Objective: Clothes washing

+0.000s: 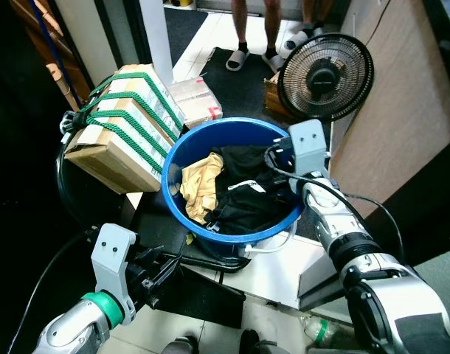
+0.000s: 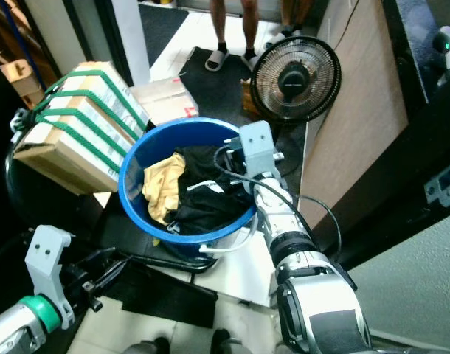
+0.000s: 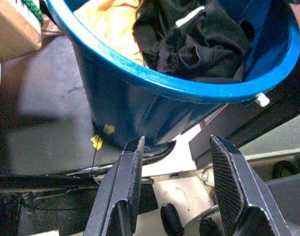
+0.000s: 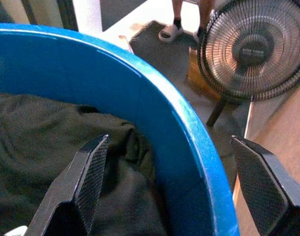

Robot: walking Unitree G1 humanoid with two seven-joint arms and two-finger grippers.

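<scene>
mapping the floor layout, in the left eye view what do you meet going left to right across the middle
strapped cardboard box → blue bucket holding the yellow garment, then the black clothes → right pincer at the bucket's rim → wooden board

A round blue tub [image 1: 182,144] stands upright on a black stand, holding a crumpled heap of black clothes [image 1: 251,195] across most of its inside and a bunched yellow garment [image 1: 197,184] against its left wall.
</scene>
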